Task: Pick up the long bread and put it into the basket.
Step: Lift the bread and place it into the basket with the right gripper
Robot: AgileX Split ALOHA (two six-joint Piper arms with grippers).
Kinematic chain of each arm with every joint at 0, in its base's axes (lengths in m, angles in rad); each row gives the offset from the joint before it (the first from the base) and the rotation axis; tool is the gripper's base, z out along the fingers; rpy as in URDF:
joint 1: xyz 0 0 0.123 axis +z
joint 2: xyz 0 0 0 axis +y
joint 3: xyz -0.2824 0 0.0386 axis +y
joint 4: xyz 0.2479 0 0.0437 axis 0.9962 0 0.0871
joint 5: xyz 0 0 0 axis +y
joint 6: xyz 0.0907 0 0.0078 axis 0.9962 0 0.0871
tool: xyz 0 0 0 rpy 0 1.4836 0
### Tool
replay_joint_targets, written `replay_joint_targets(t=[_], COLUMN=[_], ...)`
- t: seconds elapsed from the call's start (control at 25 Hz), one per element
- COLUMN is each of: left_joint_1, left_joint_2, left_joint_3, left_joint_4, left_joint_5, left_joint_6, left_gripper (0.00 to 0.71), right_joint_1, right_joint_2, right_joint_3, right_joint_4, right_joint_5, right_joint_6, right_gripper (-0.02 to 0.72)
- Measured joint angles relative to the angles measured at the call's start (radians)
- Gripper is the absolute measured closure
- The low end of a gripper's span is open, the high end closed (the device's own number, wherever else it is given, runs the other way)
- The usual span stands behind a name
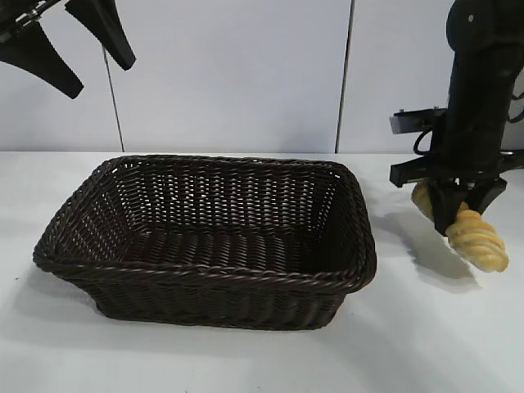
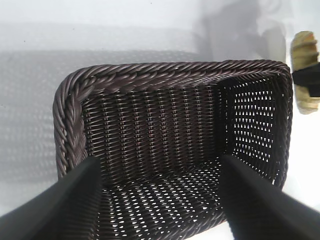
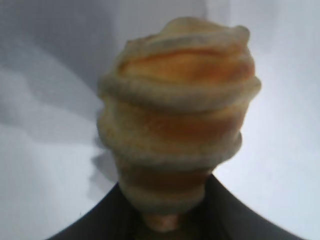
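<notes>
White flat surface [image 1: 426,344] carries a large rectangular dark brown woven wicker basket [image 1: 205,246] with flared sides and a braided rim, sitting about mid-surface, slightly toward the left edge; nothing visible inside it. Elongated golden-tan long bread [image 1: 479,237] with darker orange-brown crosswise ridges and tapered ends is off the surface, lifted above the right side, right of the basket and apart from it, tilted so one end points down toward the near right corner; its shadow falls on the surface below. Much smaller than the basket. Right arm, black, hangs near vertical, its pincer [image 1: 465,201] pointing down and pinching the long bread around the middle, both ends sticking out past the fingers. Left pincer [image 1: 78,49] is raised over the far left corner, fingers spread, holding nothing; its wrist view looks down into the basket.
</notes>
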Motion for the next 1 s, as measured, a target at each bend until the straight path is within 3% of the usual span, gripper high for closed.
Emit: replay_joint_targets(t=[0.24,0.44,0.56,1.0], left_joint_1=[0.000,0.000,0.000,0.000], left_joint_2=[0.000,0.000,0.000,0.000], left_joint_3=[0.000,0.000,0.000,0.000], left_joint_4=[0.000,0.000,0.000,0.000], left_joint_5=[0.000,0.000,0.000,0.000], left_joint_6=[0.000,0.000,0.000,0.000], left_gripper=[0.223,0.223,0.223,0.223], right_joint_1=[0.000,0.000,0.021,0.219], right_joint_2=[-0.033,-0.035,-0.035,-0.035], right_joint_3=[-0.121,-0.139,-0.139,-0.139], right_joint_4=[0.029,0.095,0.102,0.109], right_joint_5=[0.030,0.039,0.046,0.046], right_joint_6=[-0.001,-0.010,-0.017,-0.018], right_gripper=[0.492,0.493,0.493,0.493])
